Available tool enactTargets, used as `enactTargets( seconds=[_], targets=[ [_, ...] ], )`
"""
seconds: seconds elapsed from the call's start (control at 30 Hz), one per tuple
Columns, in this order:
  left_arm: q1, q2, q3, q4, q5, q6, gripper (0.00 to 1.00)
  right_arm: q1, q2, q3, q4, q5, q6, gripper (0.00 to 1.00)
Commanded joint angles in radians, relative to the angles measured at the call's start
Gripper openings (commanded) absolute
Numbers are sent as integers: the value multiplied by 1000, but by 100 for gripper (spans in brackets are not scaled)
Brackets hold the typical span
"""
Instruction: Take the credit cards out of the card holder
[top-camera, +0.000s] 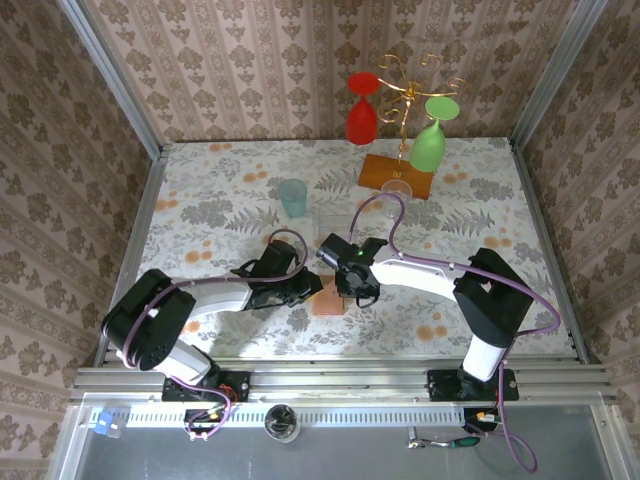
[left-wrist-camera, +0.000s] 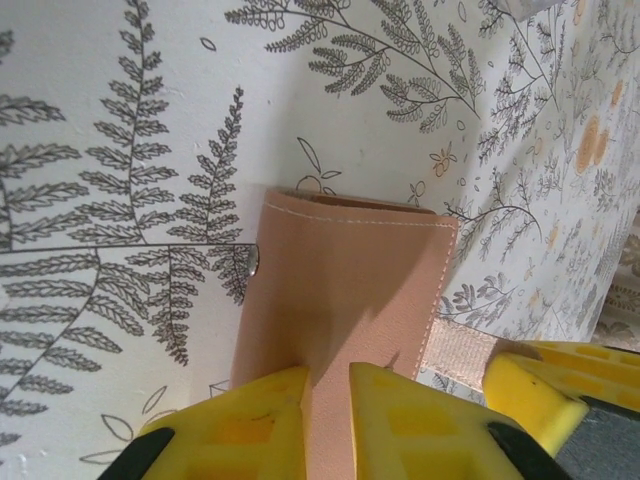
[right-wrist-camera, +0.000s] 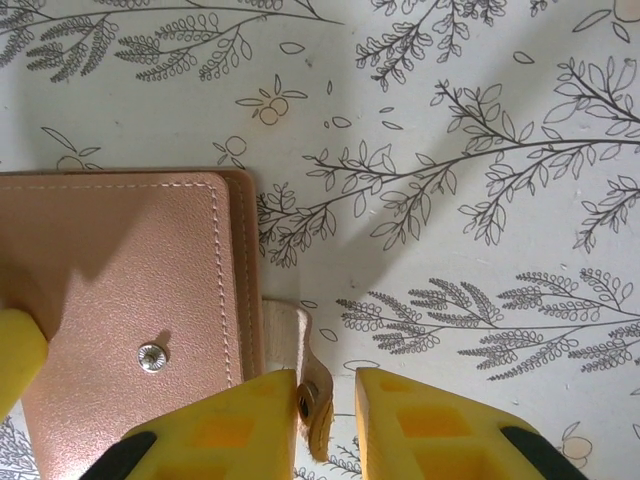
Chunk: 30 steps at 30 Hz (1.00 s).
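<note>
Card holder (left-wrist-camera: 350, 290): flat on the desk (top-camera: 230, 190), mid-desk, shut, between the two grippers; well apart from the teal tumbler (top-camera: 292, 197) and the glass rack (top-camera: 396, 172) at the far side.
Credit cards: judged to sit inside the shut holder; none drawn out yet.
Key relation: closure tab (right-wrist-camera: 288, 330) juts from the holder's edge on the right gripper's side; holder body lies to the left of that gripper in its wrist view, long axis running from near to far.
Right gripper (right-wrist-camera: 325, 378): fingers slightly parted, astride the tab; tab against one pad, a sliver of desk visible before the other; not clamped.
Left gripper (left-wrist-camera: 330, 375): fingers a narrow slit apart over the holder's left side, tan leather filling the slit; cannot tell whether pinched or merely overhung.
Nearer arm: both at the holder; right at the tab, left at the body.
Step in hand (judgement): tab loose and stud bare, so closure appears undone; cover not yet folded back.
Next move (judgement): one gripper to pin the body, the other to lift the cover from the tab side.
Material: pebbled tan leather-look skin, pale stitching along the rim, rounded corners, small metal snap stud (right-wrist-camera: 152, 356) on the cover; tab thin and limp.
Desk surface: matte sheet printed with grey ferns, probably little grip under a light wallet.
Risk (judgement): holder sliding or lifting whole rather than opening.
</note>
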<state>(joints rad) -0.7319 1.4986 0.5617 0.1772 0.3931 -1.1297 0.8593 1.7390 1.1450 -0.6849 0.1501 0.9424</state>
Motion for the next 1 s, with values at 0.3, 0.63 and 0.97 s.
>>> enactTargets(
  seconds=[0.3, 0.63, 0.97],
  targets=[
    [8, -76, 26, -71, -22, 22, 21, -32, 13, -68, 128, -89, -5, 23],
    [37, -118, 15, -94, -30, 32, 22, -43, 36, -105, 215, -151, 7, 21],
    [60, -140, 0, -104, -28, 38, 22, -52, 42, -129, 231, -158, 19, 17]
  ],
)
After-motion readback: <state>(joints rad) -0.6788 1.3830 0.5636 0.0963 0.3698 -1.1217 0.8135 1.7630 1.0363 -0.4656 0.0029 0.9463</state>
